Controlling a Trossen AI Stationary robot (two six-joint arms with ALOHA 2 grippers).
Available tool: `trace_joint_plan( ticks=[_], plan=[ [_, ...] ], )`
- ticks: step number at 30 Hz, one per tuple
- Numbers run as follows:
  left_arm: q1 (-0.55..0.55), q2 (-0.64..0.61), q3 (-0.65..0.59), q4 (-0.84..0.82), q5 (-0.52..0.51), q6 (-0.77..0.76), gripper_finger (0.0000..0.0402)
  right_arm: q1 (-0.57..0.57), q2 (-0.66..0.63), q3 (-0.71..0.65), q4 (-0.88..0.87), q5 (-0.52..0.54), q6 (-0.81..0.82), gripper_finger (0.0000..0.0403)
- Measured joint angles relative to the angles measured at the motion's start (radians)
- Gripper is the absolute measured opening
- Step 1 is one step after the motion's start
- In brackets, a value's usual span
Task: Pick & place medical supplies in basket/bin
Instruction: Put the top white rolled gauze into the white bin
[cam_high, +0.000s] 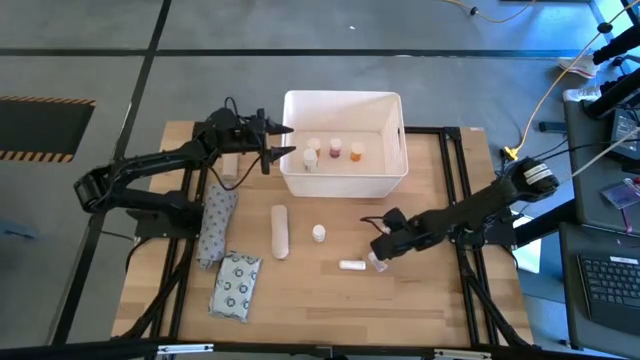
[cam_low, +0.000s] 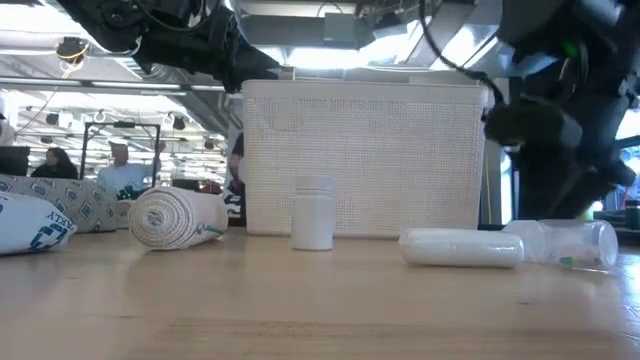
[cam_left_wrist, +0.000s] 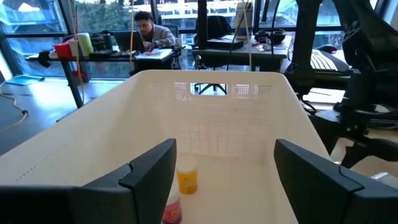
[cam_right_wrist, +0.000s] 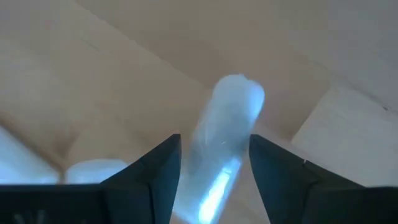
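The white bin (cam_high: 343, 96) stands at the table's far middle with small bottles inside, capped white, with orange (cam_high: 357, 152) and pink (cam_high: 335, 148) bodies. My left gripper (cam_high: 283, 141) hovers open and empty at the bin's left rim, pointing in over the bottles (cam_left_wrist: 187, 179). My right gripper (cam_high: 380, 256) is low at the table's right, part open over a clear tube (cam_high: 377, 264). A small white tube (cam_high: 351, 265), a white bottle (cam_high: 318, 233) standing on its base and a white roll (cam_high: 280, 230) lying on its side are to the left of the right gripper. My right gripper has not yet closed on the clear tube (cam_right_wrist: 233, 106) between its two fingers (cam_right_wrist: 158, 168), one on each long side (cam_right_wrist: 214, 149), so the fingers lie along it. They come slanting down from the table's right. The tube lies flat on the table (cam_low: 565, 243).
Two ring-patterned packets (cam_high: 237, 285) (cam_high: 217, 225) lie at the table's left near side. In the low view the roll (cam_low: 175, 218), bottle (cam_low: 313, 212) and white tube (cam_low: 462, 247) sit in front of the bin (cam_low: 365, 160). Bare wood lies along the near edge.
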Motion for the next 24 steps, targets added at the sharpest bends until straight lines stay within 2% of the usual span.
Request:
trace_joint_plan(
  ticks=[9, 20, 24],
  plan=[
    [0.0, 0.0, 0.0, -0.011, 0.0, 0.004, 0.0262, -0.026, 0.073, 0.005, 0.03, -0.055, -0.012, 0.0178],
    [0.0, 0.001, 0.0, -0.019, 0.0, 0.036, 0.0262, -0.027, -0.024, -0.003, 0.015, -0.091, -0.221, 0.0064],
    [0.0, 0.001, 0.0, -0.019, 0.0, 0.035, 0.0263, -0.035, -0.108, 0.015, -0.002, -0.084, -0.292, 0.0049]
  ],
)
